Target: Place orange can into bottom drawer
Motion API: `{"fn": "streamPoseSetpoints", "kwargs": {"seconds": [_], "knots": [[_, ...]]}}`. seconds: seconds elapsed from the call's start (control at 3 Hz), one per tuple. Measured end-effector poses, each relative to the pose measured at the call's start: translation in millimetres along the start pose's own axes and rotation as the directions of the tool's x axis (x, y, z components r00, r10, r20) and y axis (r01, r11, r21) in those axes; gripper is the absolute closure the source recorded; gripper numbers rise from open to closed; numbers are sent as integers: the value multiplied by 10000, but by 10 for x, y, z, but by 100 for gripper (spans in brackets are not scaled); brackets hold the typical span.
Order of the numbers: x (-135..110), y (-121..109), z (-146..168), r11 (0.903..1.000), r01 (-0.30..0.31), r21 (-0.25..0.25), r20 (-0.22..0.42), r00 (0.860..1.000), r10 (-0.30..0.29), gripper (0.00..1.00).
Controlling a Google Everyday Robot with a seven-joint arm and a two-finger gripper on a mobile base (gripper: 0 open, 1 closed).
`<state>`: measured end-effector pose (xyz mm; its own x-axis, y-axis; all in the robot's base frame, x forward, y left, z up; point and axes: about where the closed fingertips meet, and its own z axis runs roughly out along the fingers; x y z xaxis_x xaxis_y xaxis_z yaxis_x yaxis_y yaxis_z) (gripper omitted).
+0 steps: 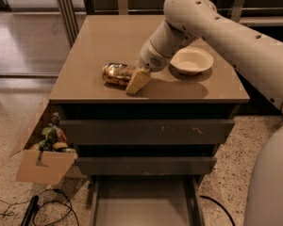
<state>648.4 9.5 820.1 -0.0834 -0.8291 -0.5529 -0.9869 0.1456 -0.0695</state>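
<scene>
Cream gripper (pixel 137 82) sits low on the brown desk (pixel 188 92), at the right end of the orange can (pixel 115 73), which lies on its side near the front edge; whether the grip is closed cannot be told. A cream bowl (pixel 192 60) stands just right of the wrist. Below, the bottom drawer (pixel 144 204) is pulled out, near a cardboard box (pixel 42 167) on the floor.

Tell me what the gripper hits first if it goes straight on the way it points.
Probably the cabinet top: the gripper slants down toward it, tip nearly on it. The orange can lies right beside it; depth is unclear, so it might clip that.
</scene>
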Motion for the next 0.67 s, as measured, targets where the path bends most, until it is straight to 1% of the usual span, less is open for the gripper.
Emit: {"fn": "streamPoseSetpoints", "kwargs": {"seconds": [0.33,0.67], "knots": [[0,0,1,10000,0,-1,0,10000,0,96],[-2,1,5,10000,7,-8,-2,10000,-7,100]]}}
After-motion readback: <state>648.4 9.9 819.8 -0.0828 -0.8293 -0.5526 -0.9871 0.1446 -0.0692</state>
